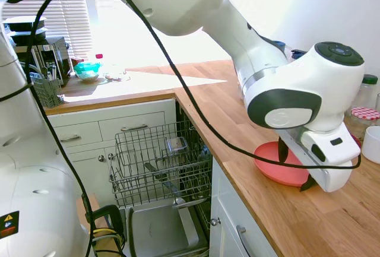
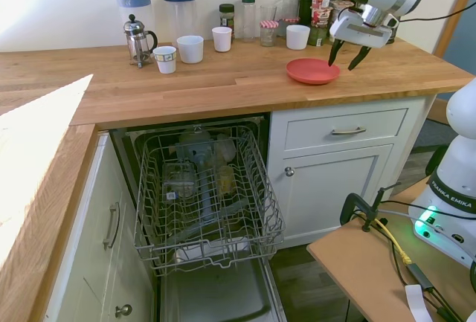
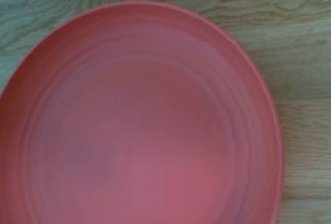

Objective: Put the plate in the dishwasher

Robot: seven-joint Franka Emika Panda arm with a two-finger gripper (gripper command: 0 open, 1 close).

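The coral-pink plate [image 2: 313,71] lies flat on the wooden counter [image 2: 223,84], partly hidden behind my hand in the first exterior view [image 1: 279,165]. It fills the wrist view [image 3: 139,125]. My gripper [image 2: 344,56] hangs just above the plate's right rim, open, with nothing between its dark fingers [image 2: 332,52]. The dishwasher [image 2: 204,195] stands open under the counter, its grey wire rack [image 1: 157,162] pulled out and its door [image 2: 219,296] folded down.
White mugs [image 2: 190,48], a French press [image 2: 136,39], two jugs and several jars line the back of the counter. A white cup [image 1: 372,144] and a red-lidded jar [image 1: 362,120] stand close behind the plate. A cutlery caddy [image 1: 46,91] sits at the far corner.
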